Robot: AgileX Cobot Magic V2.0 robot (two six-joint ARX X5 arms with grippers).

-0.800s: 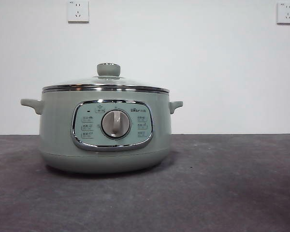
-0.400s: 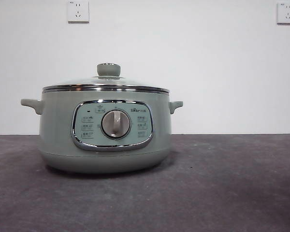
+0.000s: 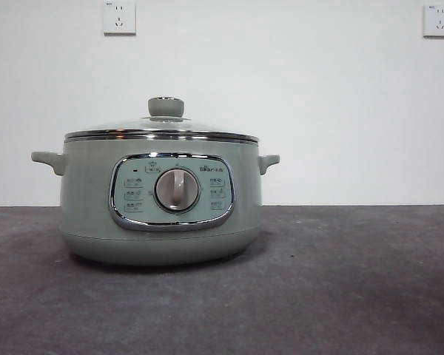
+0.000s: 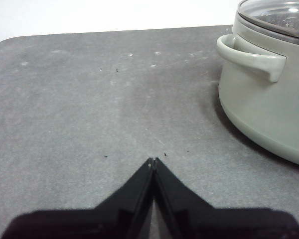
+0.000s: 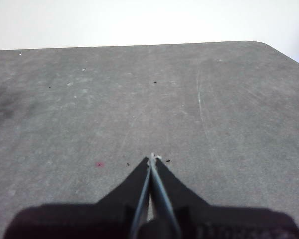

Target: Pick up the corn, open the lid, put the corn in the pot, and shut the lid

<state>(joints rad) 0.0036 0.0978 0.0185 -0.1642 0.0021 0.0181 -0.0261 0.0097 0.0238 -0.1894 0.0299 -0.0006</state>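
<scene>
The sage-green pot [image 3: 160, 196] stands on the dark table left of centre in the front view, its dial facing the camera. The glass lid [image 3: 163, 127] sits shut on it, green knob on top. The left wrist view shows the pot's side [image 4: 269, 99] with one handle and a sliver of the lid [image 4: 279, 12]. My left gripper [image 4: 154, 160] is shut and holds nothing, over bare table beside the pot. My right gripper [image 5: 152, 157] is shut and holds nothing, over bare table away from the pot. The corn is out of view.
A white wall with two sockets [image 3: 119, 16] [image 3: 439, 19] stands behind the table. The grey tabletop [image 3: 340, 281] stretches to the right of the pot. Its rounded far corners show in both wrist views.
</scene>
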